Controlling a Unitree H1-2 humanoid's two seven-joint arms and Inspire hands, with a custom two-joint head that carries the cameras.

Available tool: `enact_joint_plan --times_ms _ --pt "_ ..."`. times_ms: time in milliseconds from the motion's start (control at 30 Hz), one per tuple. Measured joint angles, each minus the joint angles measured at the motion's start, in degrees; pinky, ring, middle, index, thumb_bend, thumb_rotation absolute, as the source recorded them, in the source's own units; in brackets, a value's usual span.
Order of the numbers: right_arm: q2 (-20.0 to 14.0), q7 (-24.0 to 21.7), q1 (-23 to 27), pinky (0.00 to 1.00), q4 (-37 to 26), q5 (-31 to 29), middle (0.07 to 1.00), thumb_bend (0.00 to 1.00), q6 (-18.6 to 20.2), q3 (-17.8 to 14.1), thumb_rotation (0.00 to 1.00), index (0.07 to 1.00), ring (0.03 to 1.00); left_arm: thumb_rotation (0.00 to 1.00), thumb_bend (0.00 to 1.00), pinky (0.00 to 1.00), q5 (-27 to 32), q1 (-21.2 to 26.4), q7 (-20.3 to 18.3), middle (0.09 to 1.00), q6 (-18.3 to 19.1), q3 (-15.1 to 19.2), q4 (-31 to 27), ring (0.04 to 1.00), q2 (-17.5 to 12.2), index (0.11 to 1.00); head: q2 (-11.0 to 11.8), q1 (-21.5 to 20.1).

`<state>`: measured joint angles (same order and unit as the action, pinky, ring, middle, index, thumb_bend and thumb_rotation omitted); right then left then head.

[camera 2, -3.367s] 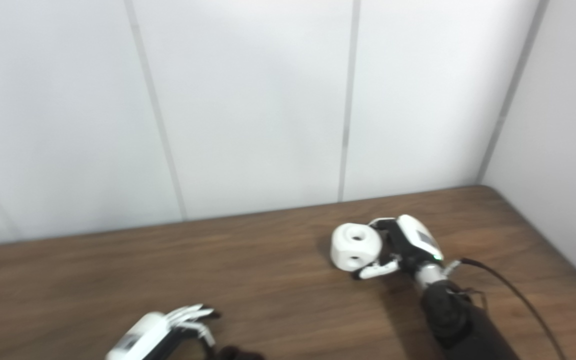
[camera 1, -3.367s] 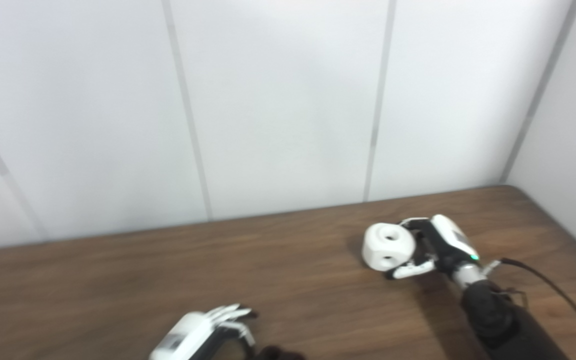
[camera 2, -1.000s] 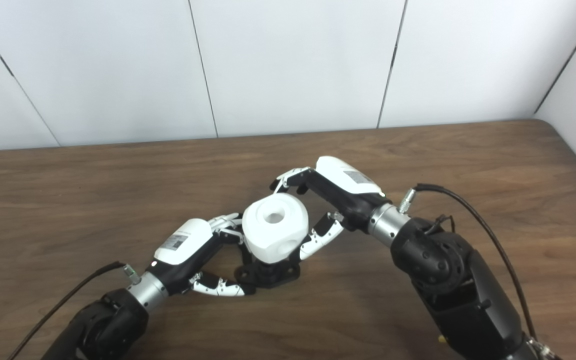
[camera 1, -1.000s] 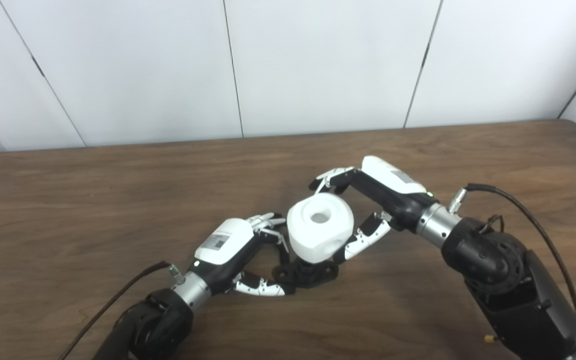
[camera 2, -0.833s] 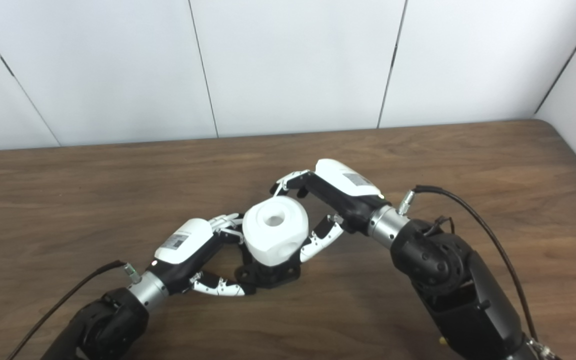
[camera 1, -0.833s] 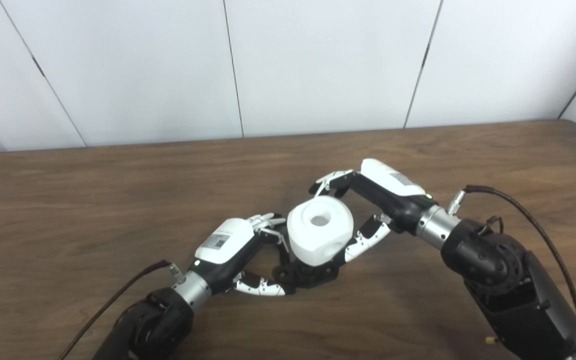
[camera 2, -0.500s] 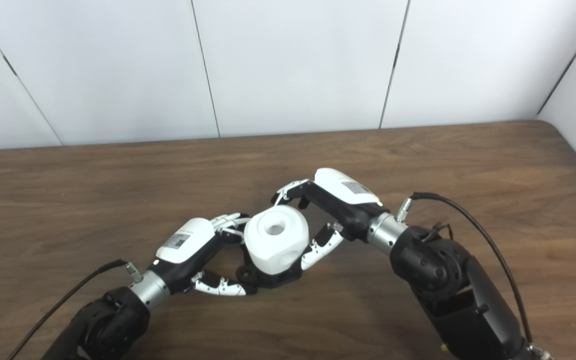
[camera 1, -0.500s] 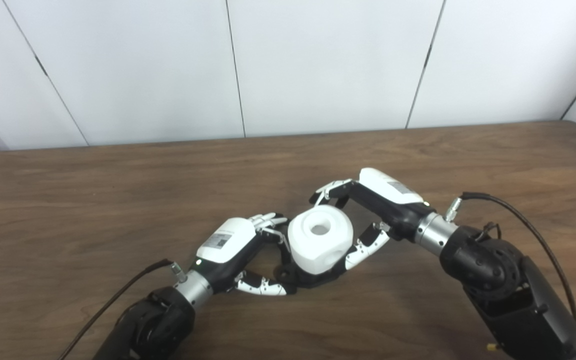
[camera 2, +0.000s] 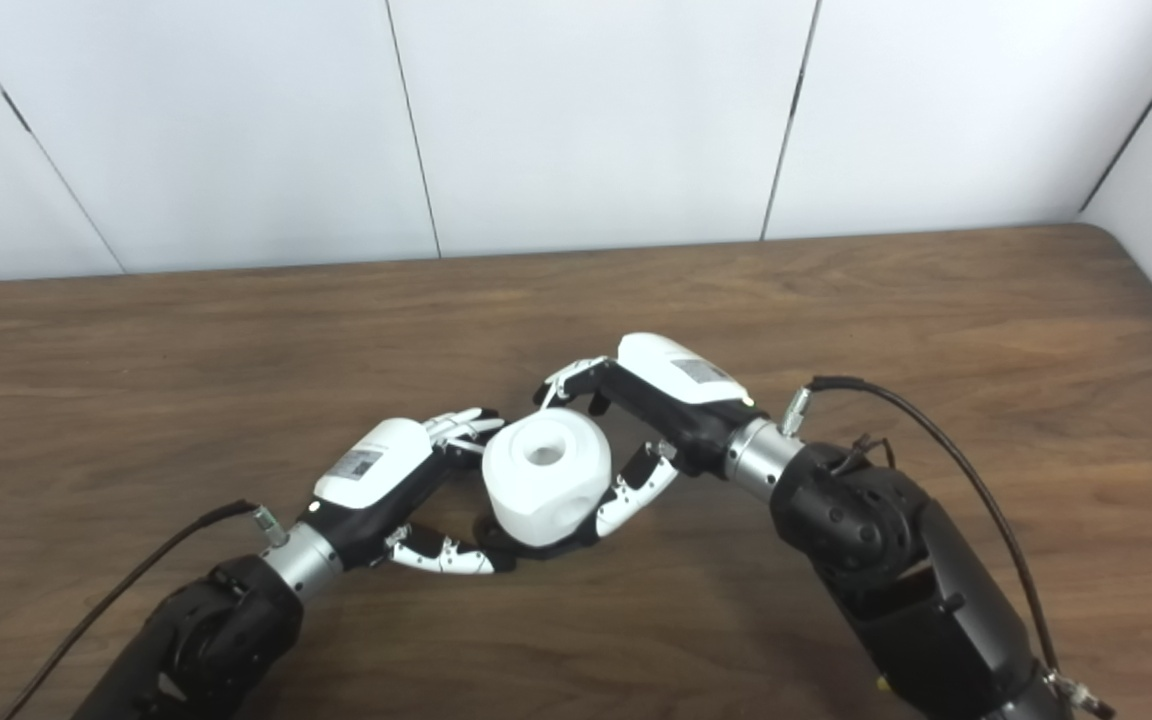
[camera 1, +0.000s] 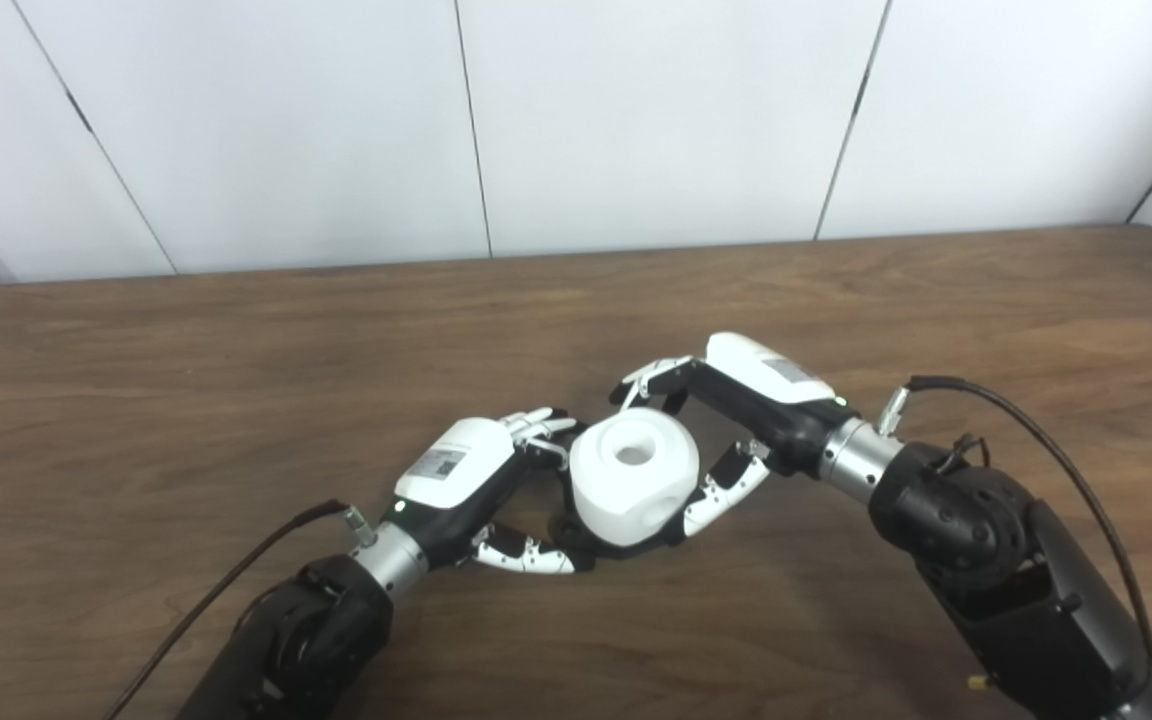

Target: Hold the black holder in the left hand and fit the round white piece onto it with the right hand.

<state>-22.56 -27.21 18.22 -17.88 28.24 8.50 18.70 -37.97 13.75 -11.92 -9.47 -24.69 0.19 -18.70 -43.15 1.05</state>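
Left eye view | white piece (camera 1: 633, 488) sits on black holder (camera 1: 576, 540), mid-bench (camera 1: 136, 380) | left robot hand (camera 1: 481, 490) grips holder; right robot hand (camera 1: 726, 420) grips piece | likely rigid, smooth plastic; hold by its sides

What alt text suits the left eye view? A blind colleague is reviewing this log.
Two robot hands meet at the middle of a wooden table: the right hand holds a round white piece with a hole in its top over a black holder gripped by the left hand. The holder is mostly hidden under the piece. White wall panels stand behind.
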Motion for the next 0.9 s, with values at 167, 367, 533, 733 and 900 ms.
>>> enact_joint_plan --times_ms 167,367,533,733,900 --pt "0.6 0.0 0.1 0.7 0.4 0.0 0.783 0.52 0.0 0.3 0.13 0.479 0.808 0.06 0.52 0.9 0.0 0.0 0.0 0.888 0.2 0.0 -0.1 0.942 0.1 0.483 -0.2 0.0" --pt "1.0 0.1 -0.2 0.69 2.7 -0.2 0.783 0.52 -0.2 0.8 0.13 0.479 0.803 0.06 0.52 0.91 0.0 -0.2 -0.2 0.889 1.3 -0.1 -0.7 0.942 0.5 0.483 -0.4 0.4" --pt "1.0 0.2 -0.1 0.69 2.7 0.0 0.782 0.53 -0.4 0.8 0.13 0.479 0.804 0.06 0.52 0.91 -0.1 -0.2 -0.9 0.885 1.7 0.0 -1.0 0.937 0.4 0.483 -0.4 0.4" --pt "0.9 0.0 0.0 0.7 2.7 0.2 0.783 0.52 -0.7 0.8 0.13 0.479 0.81 0.06 0.52 0.9 -0.2 -0.2 -1.1 0.885 1.8 0.0 -1.4 0.938 0.4 0.483 -0.7 0.2" --pt "0.5 -0.6 0.3 0.7 2.7 0.2 0.781 0.52 -0.7 0.7 0.13 0.479 0.797 0.06 0.52 0.91 -0.3 -0.2 -1.8 0.888 2.2 0.0 -1.9 0.942 0.4 0.483 -0.7 0.2"
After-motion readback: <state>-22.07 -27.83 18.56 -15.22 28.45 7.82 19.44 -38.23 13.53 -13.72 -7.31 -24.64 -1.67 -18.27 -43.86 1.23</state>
